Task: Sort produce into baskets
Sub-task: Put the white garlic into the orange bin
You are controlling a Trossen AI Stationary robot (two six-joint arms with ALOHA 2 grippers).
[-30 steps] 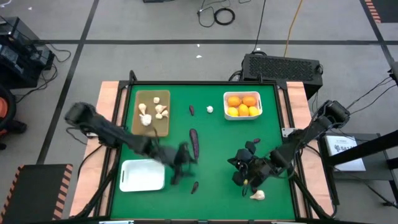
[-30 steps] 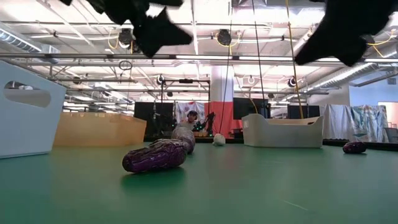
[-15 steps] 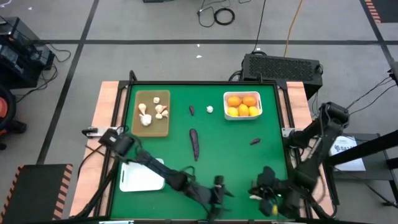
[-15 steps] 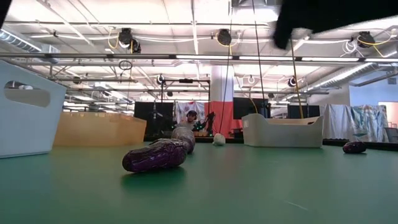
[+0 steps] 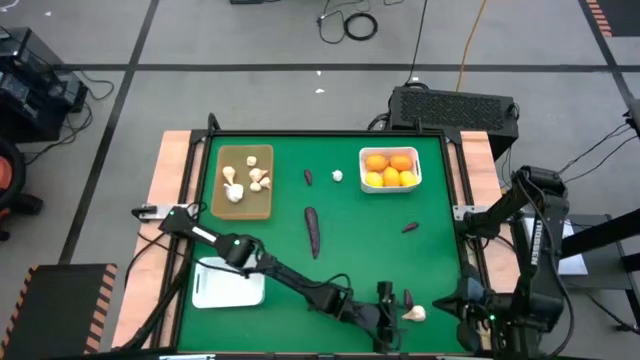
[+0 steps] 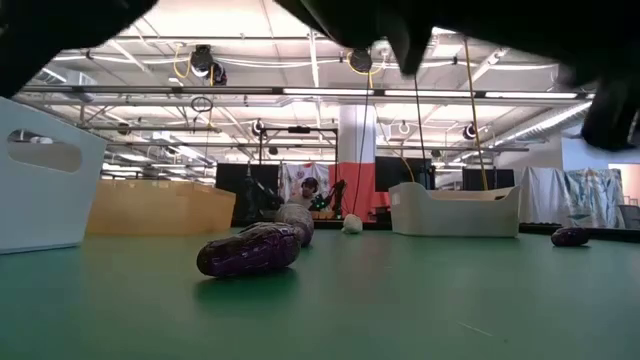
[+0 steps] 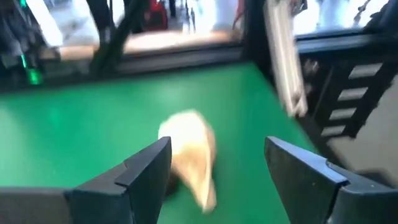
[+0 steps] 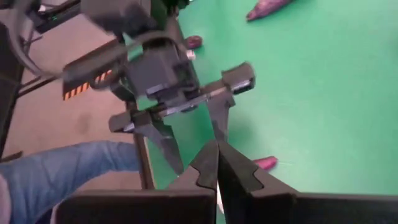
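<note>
On the green bench [image 5: 440, 270], the tan tray [image 5: 243, 181] at the far left holds cream-white garlic bulbs [image 5: 234, 190]; nearer lies an empty white tray [image 5: 228, 283]. A long dark purple eggplant [image 5: 313, 231] lies mid-bench. The left gripper [image 5: 392, 306], fingers apart, hovers beside a cream bulb [image 7: 188, 151] at the near edge. The far white tray [image 5: 391, 168] holds orange and yellow citrus [image 5: 389, 170]. The right gripper [image 8: 217, 163], fingers together, sits at the near-right corner.

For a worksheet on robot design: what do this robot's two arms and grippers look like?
Both arms are dark, slim and jointed. The left arm has a black upper link; its gripper ends in two flat, angular dark fingers. The right gripper has dark, notched fingers, and the right arm is black, with cables near its base.
</note>
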